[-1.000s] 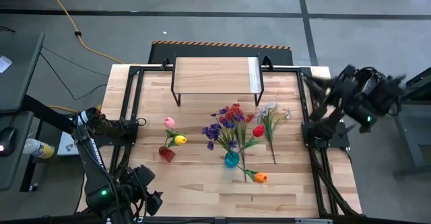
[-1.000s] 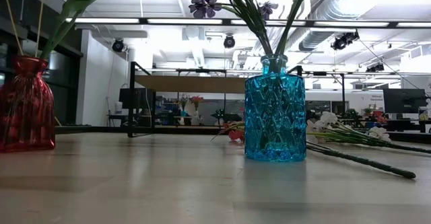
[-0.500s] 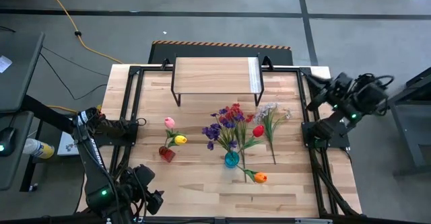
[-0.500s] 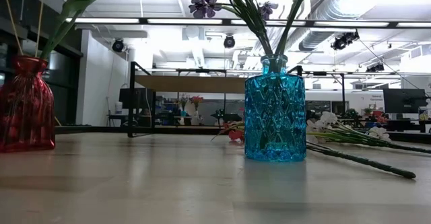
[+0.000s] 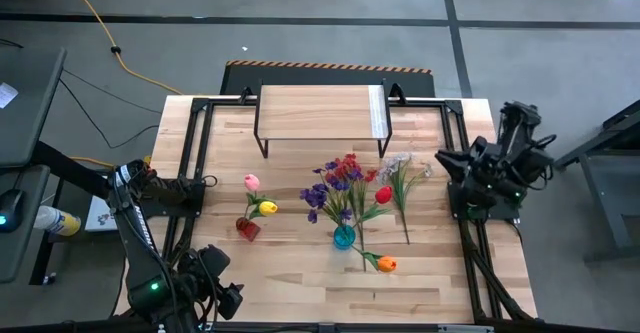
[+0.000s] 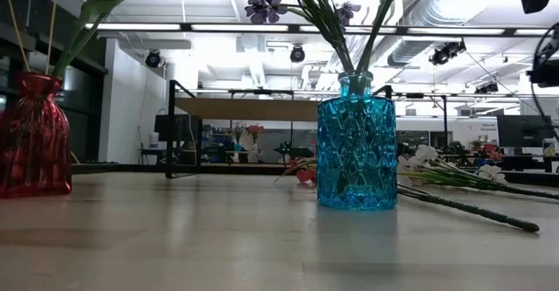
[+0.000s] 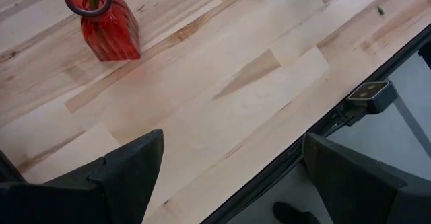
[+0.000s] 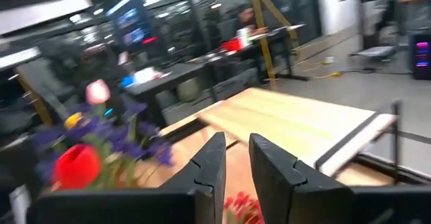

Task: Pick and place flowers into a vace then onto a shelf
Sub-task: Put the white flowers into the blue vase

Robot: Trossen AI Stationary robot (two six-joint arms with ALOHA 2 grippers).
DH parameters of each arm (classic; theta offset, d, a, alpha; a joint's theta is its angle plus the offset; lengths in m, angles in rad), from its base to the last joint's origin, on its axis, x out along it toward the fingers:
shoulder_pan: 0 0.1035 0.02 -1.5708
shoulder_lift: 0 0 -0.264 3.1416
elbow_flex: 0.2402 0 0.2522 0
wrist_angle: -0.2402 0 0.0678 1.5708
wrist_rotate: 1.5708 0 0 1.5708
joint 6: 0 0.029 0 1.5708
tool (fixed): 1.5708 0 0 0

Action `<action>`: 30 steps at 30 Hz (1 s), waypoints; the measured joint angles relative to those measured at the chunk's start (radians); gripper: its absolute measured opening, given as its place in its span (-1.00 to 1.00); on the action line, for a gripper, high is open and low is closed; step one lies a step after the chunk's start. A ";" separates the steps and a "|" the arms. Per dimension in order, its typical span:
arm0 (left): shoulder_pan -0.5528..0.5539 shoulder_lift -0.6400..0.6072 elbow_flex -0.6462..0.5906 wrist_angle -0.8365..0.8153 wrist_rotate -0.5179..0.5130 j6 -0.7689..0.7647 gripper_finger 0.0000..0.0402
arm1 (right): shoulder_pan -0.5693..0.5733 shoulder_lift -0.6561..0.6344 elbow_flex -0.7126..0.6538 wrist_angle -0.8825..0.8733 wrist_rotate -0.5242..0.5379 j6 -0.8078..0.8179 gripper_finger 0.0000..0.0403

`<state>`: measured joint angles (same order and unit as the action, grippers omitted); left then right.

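Two grippers flank the slatted wooden desk (image 5: 300, 283): left gripper (image 7: 229, 177) wide open at the near-left corner, right gripper (image 8: 232, 160) (nearly closed, empty) above the right edge.

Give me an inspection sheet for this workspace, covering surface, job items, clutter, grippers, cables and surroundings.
Surface: wooden slatted table, bare at the front.
Job's things: blue vase holds purple and red flowers and the orange tulip; red vase holds the pink tulip and yellow tulip; red spray and whitish spray lie loose; shelf carries nothing.
Clutter: nothing seen.
Grippers: left gripper open, at the front left corner; right gripper nearly closed, empty, at the right edge.
Cables: yellow cable on the floor.
Surroundings: grey floor, striped tape.
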<state>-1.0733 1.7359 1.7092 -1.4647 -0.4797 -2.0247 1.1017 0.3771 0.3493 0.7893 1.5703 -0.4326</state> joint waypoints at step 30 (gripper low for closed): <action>0.000 0.000 0.000 0.028 -0.001 -0.076 0.93 | -0.282 -0.061 0.218 0.062 -0.237 -0.757 -0.71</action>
<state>-1.0733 1.7359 1.7092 -1.4363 -0.4806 -2.1009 0.8193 0.3166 0.5671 0.8511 1.3331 -1.1898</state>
